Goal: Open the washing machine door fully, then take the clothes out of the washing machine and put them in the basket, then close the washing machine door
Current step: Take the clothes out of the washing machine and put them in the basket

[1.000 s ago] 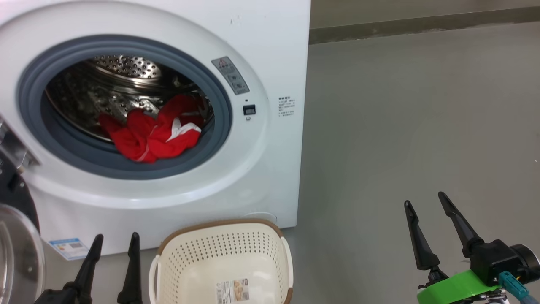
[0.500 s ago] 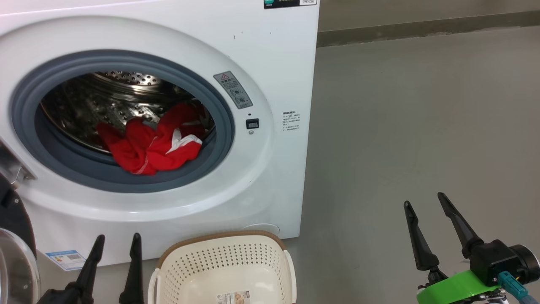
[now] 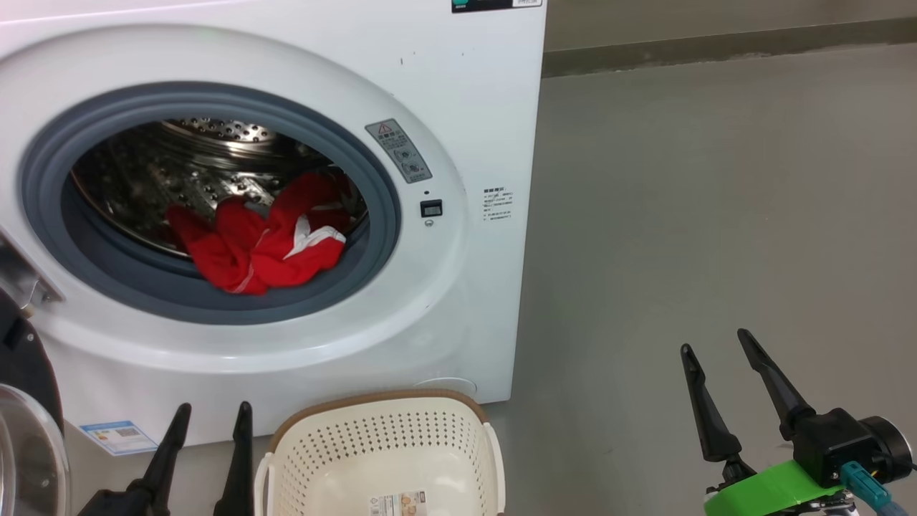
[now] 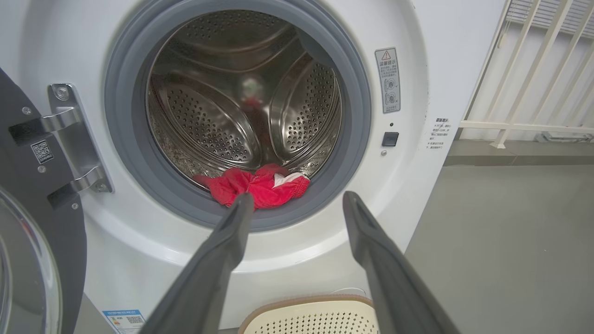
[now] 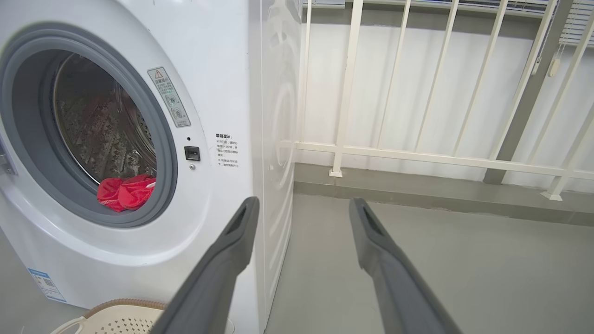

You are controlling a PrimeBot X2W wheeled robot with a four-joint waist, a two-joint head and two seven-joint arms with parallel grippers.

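My view and both grippers rose — clothes (image 3: pixel 265 247) still inside the washing machine (image 3: pixel 466 107), unloading pending, left gripper (image 3: pixel 215 405) and right gripper (image 3: pixel 714 340) wide.

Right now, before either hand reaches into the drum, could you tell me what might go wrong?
1. The clothes lie bunched against the grey rubber ring; the open left hand might pinch the ring or lift only part of the bundle.
2. The basket stands close under the opening, beside that hand; a rising arm could nudge it away.
3. The washing machine door hangs open at the left, so a wide swing might strike it.
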